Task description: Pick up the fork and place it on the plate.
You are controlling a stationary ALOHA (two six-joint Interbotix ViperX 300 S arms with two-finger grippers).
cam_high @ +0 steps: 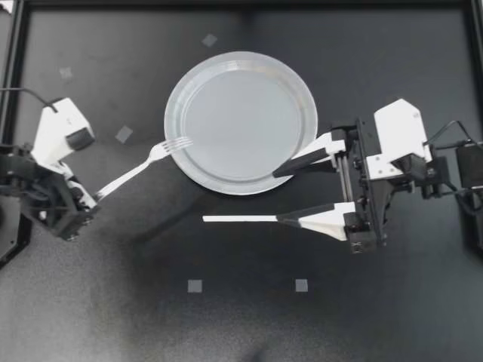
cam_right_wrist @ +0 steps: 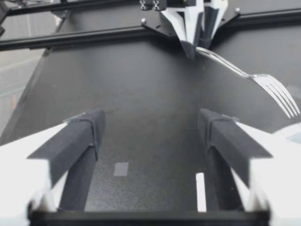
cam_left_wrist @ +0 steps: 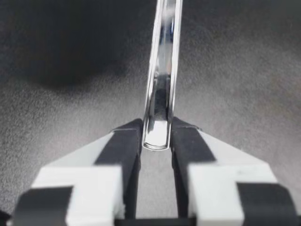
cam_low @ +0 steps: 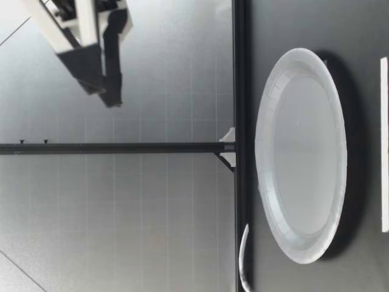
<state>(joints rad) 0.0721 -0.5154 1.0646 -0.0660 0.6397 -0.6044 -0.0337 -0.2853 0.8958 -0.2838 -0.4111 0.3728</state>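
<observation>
1. Carrying the fork (cam_high: 143,167) toward the plate (cam_high: 241,56) is the step in hand. My left gripper (cam_high: 94,197) pinches the very end of the handle, and the tines just overlap the plate's left rim.
2. Grip check, left wrist view: both fingers (cam_left_wrist: 124,146) press on the handle (cam_left_wrist: 162,70) from its two sides. The hold is short and the lever long, so I judge the fork could pivot if moved fast.
3. To do it well, go slowly and bring most of the fork's length over the plate's flat middle. Lower it close to the surface, then release.
4. Pose: the left arm comes in from the table's left side, with its gripper pointing mostly down at the table. In the right wrist view the fork (cam_right_wrist: 254,77) slopes down from that gripper (cam_right_wrist: 193,44) to the tines, clear of the table.
5. The low view shows only the tines (cam_low: 243,255), so their height over the rim is probably small but uncertain.
6. My right gripper (cam_high: 278,196) is spread wide and empty at the plate's right side, with one finger over the rim.
</observation>
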